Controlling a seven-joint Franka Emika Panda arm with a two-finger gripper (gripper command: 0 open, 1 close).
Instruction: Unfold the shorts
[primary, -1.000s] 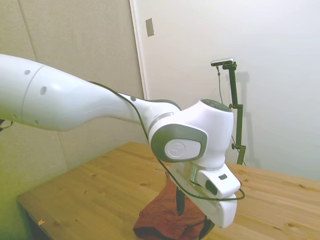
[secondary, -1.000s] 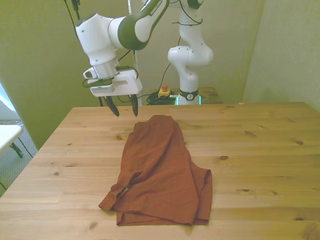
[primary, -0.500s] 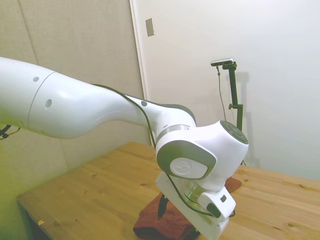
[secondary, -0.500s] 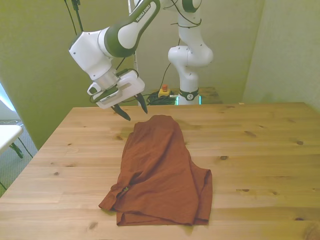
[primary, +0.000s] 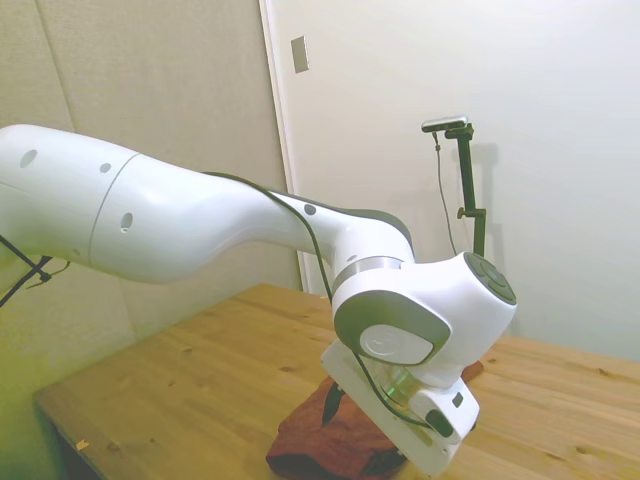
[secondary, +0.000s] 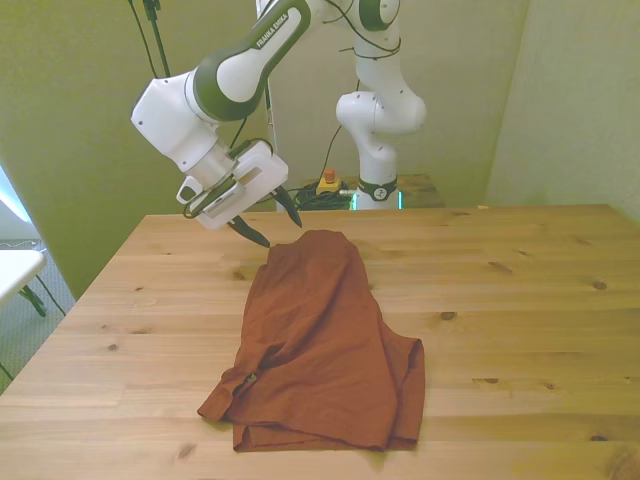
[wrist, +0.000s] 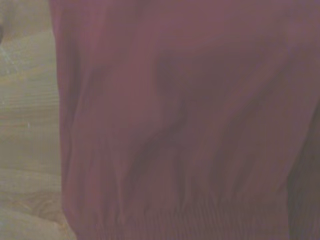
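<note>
The shorts (secondary: 320, 345) lie folded on the wooden table (secondary: 520, 300), a rust-red heap running from the far middle toward the near edge, with a dark zipper slit near their near-left corner. My gripper (secondary: 278, 226) hangs tilted just above the table beside the shorts' far end, on the front view's left, open with nothing between its dark fingers. In the side view the arm's wrist covers most of the shorts (primary: 330, 440), and one dark finger shows above the cloth. The wrist view is filled by blurred red shorts (wrist: 180, 125) with bare wood at one side.
My arm's white base (secondary: 375, 110) stands behind the table's far edge with cables and a small yellow box at its foot. Bare wood (secondary: 150, 320) surrounds the shorts on all sides.
The gripper has tilted and dropped lower, swinging its fingertips toward the far end of the shorts. The shorts have not moved.
</note>
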